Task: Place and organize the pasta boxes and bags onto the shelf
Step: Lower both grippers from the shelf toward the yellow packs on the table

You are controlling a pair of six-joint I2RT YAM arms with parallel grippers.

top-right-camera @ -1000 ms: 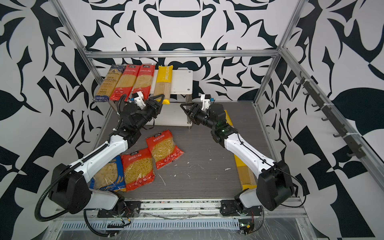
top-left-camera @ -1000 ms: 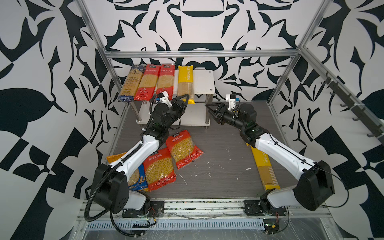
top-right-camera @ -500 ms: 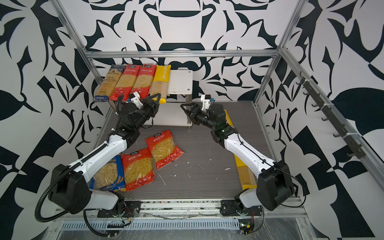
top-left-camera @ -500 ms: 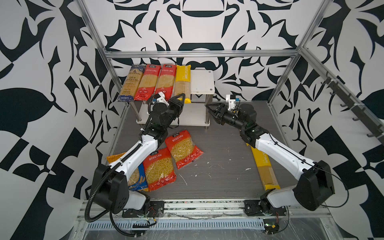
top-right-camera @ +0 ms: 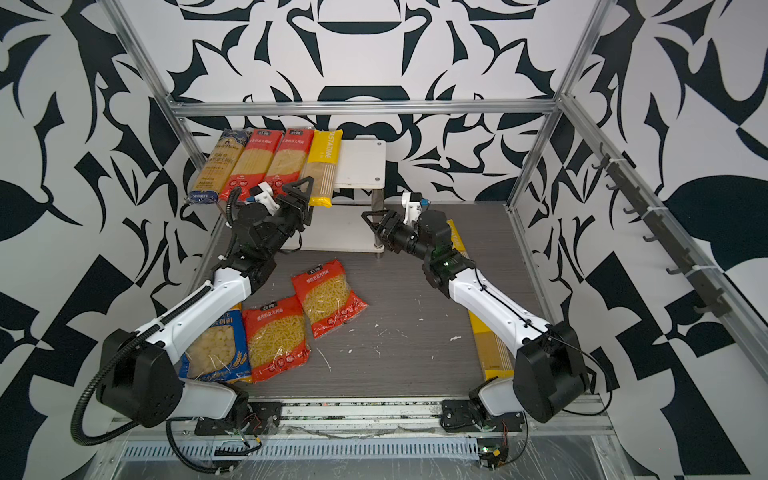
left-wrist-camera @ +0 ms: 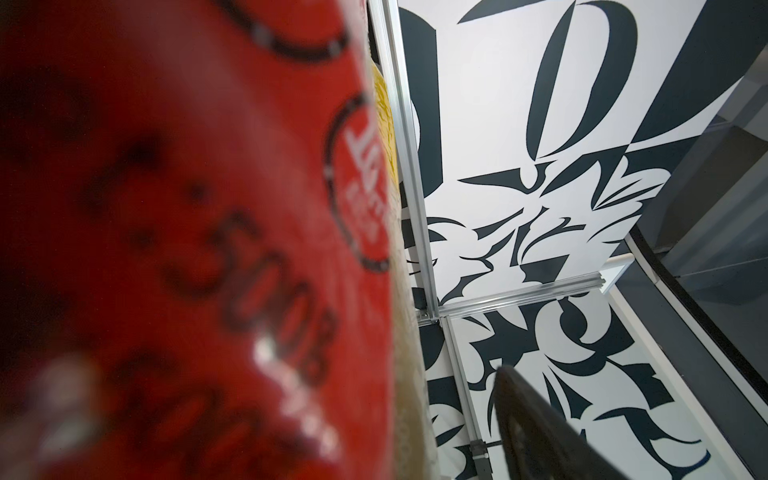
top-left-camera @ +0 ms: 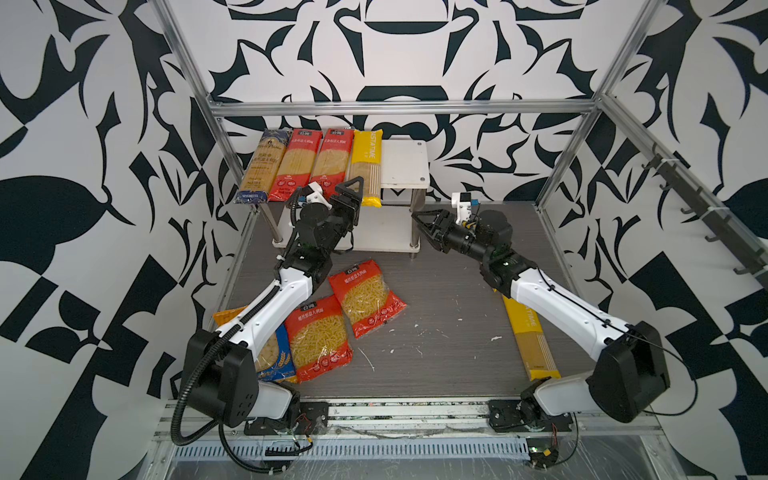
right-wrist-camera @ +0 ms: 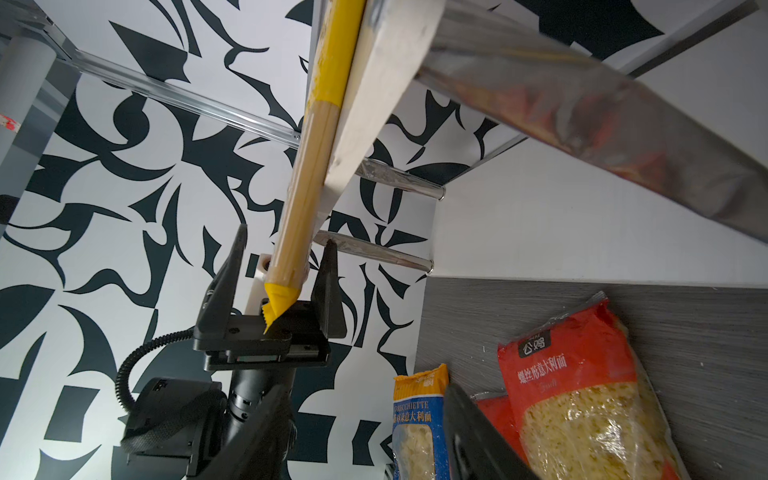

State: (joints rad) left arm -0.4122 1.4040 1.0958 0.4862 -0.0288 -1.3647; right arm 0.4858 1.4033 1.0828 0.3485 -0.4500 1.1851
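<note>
Left jaws stand apart — tip of yellow packet [right-wrist-camera: 307, 187] between them

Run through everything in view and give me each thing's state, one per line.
left gripper, open around yellow packet's overhanging end
right gripper, open, empty
yellow packet, flat on shelf top
long red packets, flat on shelf top
dark-blue packet, flat on shelf top
short red packets, on table
blue-orange packet, on table
second yellow packet, on table, under right arm
</note>
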